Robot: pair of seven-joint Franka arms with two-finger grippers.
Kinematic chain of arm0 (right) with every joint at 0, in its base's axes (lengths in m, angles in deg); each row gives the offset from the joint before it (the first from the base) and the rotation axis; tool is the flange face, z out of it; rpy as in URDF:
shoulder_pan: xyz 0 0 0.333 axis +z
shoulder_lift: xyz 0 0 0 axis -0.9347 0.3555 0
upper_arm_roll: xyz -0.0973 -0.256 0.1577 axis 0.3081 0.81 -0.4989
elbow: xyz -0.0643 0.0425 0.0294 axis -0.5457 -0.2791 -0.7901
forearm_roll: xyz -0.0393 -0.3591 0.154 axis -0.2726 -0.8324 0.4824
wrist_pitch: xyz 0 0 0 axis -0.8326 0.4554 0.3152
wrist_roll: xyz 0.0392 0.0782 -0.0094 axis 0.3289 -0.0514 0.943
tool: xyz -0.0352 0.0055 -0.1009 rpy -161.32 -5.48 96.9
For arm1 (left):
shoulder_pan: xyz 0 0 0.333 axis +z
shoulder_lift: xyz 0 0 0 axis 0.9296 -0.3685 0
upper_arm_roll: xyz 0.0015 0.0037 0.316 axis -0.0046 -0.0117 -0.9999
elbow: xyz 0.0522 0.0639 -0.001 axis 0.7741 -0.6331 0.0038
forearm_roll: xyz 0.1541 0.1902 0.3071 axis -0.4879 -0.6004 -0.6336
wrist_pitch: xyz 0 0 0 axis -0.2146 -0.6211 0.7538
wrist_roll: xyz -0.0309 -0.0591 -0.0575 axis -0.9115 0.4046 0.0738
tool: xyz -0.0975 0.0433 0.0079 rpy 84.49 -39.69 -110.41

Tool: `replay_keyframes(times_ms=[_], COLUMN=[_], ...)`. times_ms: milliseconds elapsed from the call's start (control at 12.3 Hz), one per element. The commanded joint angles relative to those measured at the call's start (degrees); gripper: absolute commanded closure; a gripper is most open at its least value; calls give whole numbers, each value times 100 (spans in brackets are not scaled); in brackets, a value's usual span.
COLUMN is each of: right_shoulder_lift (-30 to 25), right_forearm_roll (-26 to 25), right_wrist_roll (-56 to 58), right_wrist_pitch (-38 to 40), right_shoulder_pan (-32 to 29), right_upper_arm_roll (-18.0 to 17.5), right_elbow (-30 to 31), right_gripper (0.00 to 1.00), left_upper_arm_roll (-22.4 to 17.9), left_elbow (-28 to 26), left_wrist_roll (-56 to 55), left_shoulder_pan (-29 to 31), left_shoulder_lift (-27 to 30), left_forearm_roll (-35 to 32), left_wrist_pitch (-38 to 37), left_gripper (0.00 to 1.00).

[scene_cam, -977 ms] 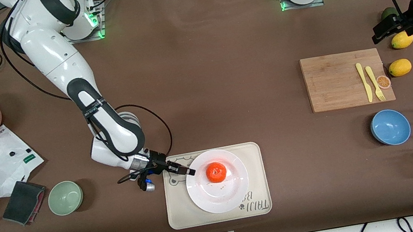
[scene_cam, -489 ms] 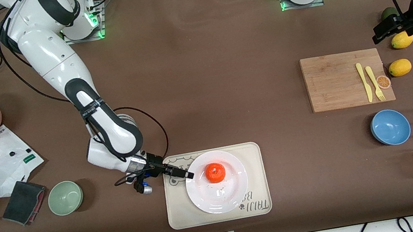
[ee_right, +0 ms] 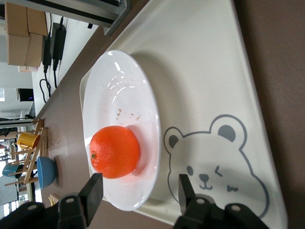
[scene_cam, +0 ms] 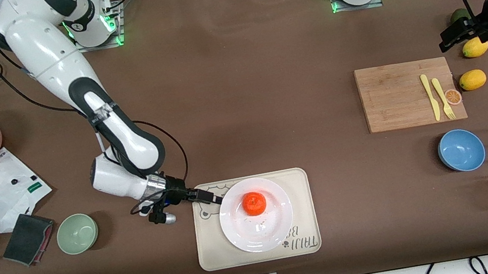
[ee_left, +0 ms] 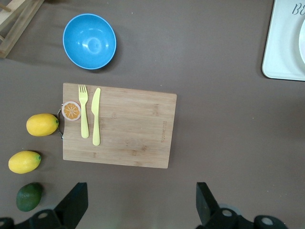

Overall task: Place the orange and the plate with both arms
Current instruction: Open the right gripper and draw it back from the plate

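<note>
The orange (scene_cam: pixel 254 203) sits on the plate (scene_cam: pixel 240 230) on the tray (scene_cam: pixel 304 206), so placement looks done; the right gripper (scene_cam: pixel 213 198) is open and empty at the plate's rim, while the left gripper (scene_cam: pixel 450 38) waits wide open over the lemons (scene_cam: pixel 475 47).

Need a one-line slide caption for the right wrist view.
Open right gripper beside plate holding orange, on bear-printed tray.

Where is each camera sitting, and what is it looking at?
Front view: high up across the table, facing both arms; the right gripper is open by the plate.
Left wrist view: on the left arm, looking down at the cutting board; the open left gripper shows.
Right wrist view: on the right arm, looking at the orange on the plate; the right gripper shows.
The front and right wrist views share the orange, plate and tray.
</note>
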Motion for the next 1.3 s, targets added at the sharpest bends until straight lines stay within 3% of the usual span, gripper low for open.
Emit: replay_keyframes(times_ms=[0,244,407,570,733,977,1221], right_shoulder_lift=[-1225,-2306,-2878,-3484,-4003,-4470,-4839], right_forearm_roll=[-287,-1129,-1831,-3103,-4150,-5338,-5842], right_wrist_roll=[-108,-118,-91,-109,-144,-520,-1181], right_wrist_pitch=[419,1245,2270,3204,3803,4593,5298], right_shoulder_pan=[-54,-63,-63,-63,-72,-63,-63], right_upper_arm_roll=[229,773,1325,1714,1864,1952,1917], right_elbow=[1154,1954,2114,2088,2079,1790,1570], right_gripper=[0,0,0,0,0,0,0], left_upper_arm_roll=[10,10,1,1,1,1,1], left_elbow=[108,108,108,108,108,108,116], left_wrist_roll=[108,99,108,108,117,99,64], left_shoulder_pan=[-18,-18,-10,-10,-10,-10,-18], left_shoulder_lift=[-41,-41,-41,-32,-41,-41,-41], left_forearm_roll=[-114,-114,-114,-106,-106,-114,-106], left_wrist_pitch=[-41,-76,-76,-85,-85,-85,-85], left_gripper=[0,0,0,0,0,0,0])
